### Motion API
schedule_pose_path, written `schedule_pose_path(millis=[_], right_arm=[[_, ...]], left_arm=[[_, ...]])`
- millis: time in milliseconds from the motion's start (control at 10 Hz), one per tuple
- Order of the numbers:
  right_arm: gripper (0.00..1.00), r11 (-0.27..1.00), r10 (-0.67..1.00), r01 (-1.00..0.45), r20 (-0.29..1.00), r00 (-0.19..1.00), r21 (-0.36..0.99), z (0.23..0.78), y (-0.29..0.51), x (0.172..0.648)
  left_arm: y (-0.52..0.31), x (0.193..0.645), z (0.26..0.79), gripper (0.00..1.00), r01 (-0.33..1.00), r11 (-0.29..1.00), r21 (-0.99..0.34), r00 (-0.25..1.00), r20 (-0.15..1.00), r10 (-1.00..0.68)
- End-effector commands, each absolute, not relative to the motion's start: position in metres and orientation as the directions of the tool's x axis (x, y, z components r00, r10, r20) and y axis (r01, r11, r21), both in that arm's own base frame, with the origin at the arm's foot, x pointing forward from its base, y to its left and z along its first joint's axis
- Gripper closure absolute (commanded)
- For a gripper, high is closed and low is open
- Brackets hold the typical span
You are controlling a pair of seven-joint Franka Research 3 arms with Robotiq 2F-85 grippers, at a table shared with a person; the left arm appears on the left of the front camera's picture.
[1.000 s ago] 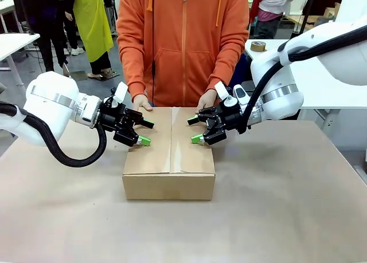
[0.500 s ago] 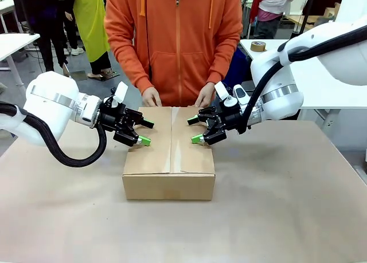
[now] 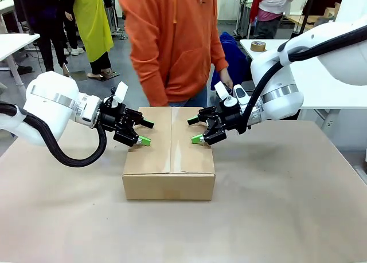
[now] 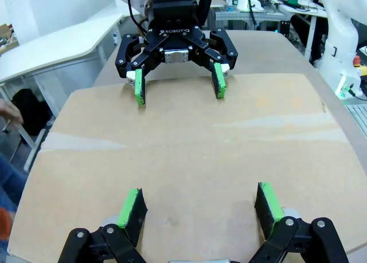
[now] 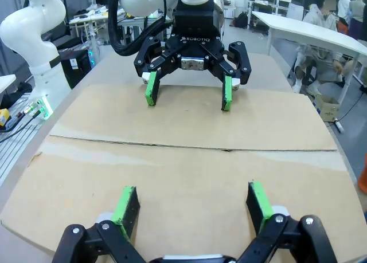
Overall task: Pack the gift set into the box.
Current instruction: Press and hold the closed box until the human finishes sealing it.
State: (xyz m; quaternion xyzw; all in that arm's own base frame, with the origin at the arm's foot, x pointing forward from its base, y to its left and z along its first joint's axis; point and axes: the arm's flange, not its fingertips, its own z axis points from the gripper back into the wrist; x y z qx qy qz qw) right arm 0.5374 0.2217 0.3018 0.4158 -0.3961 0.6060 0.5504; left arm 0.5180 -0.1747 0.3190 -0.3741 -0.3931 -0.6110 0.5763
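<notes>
The box [image 3: 169, 154] sits in the middle of the table [image 3: 275, 217], its top flaps folded shut with a seam running down the centre. The left gripper [image 3: 141, 132] hangs over the box's left flap, jaws spread wide and holding nothing. Facing it, the right gripper [image 3: 195, 130] hangs over the right flap, also wide and empty. Beyond the box stands a person [image 3: 172, 45] in an orange hoodie.
</notes>
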Motion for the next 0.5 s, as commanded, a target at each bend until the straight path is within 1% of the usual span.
schedule_pose_path(millis=[0,400], right_arm=[[0.0,-0.088,0.34,-0.995,0.938,-0.067,-0.04,0.2999,0.2223,0.5368],[0.0,-0.088,0.34,-0.995,0.938,-0.067,-0.04,0.2999,0.2223,0.5368]], left_arm=[[-0.1745,0.5159,0.3171,0.0,0.998,-0.029,0.053,-0.06,0.91,-0.41],[-0.1745,0.5159,0.3171,0.0,0.998,-0.029,0.053,-0.06,0.91,-0.41]])
